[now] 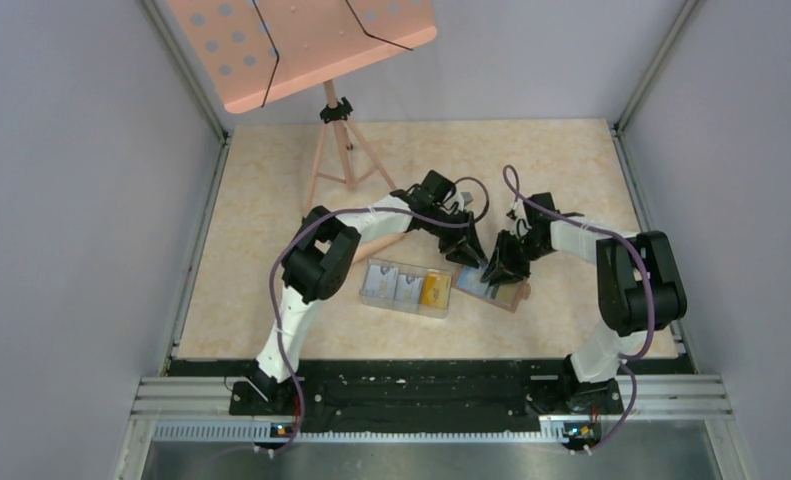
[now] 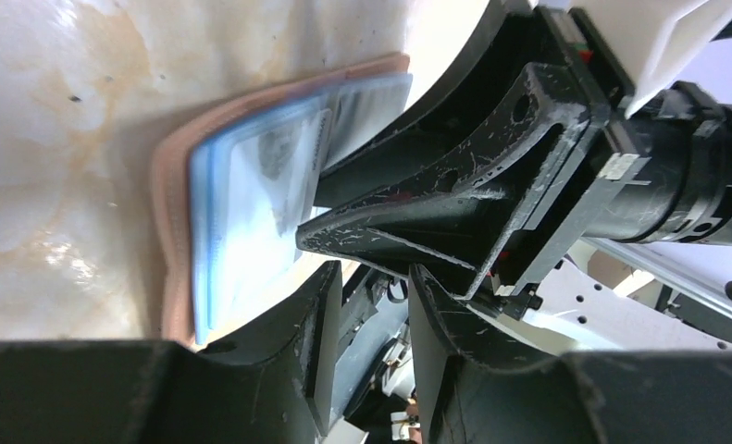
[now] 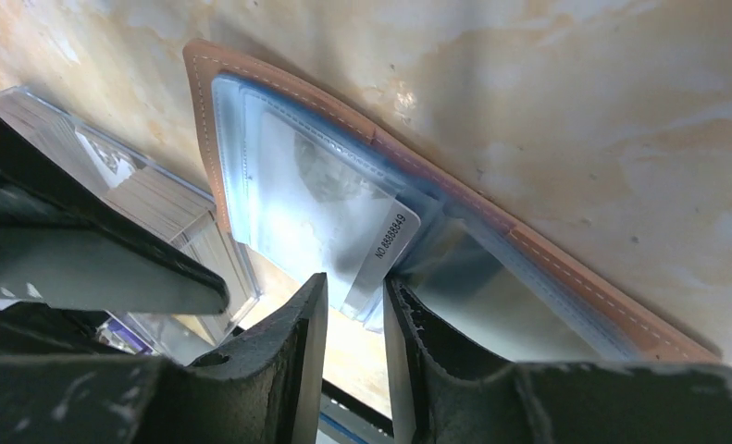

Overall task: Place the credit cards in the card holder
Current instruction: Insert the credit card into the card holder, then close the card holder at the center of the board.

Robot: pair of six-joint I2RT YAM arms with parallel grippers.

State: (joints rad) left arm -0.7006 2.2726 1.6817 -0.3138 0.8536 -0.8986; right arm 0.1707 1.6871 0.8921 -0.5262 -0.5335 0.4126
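credit card (image 3: 325, 203): pale, thin, judged light, stiff and slick; best pinched by an edge; partly inside a clear sleeve.
card holder (image 3: 204, 83): soft brown leather, laid open on the counter (image 1: 271, 200), right of the clear tray (image 1: 366, 285).
right hand (image 3: 354, 291): opening at the card's edge.
left hand (image 2: 373, 287): beside the holder; it is empty.

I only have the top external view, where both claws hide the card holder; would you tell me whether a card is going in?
Observer: Yes; the right wrist view shows a pale card lying in a clear sleeve of the brown card holder, its numbered end sticking out.
Operator: Is the right claw gripping it?
Observer: The card's corner sits between the fingertips of the right claw; a grip cannot be confirmed.
Operator: And the left claw?
Observer: The left claw is empty, fingers slightly apart, beside the holder's edge.
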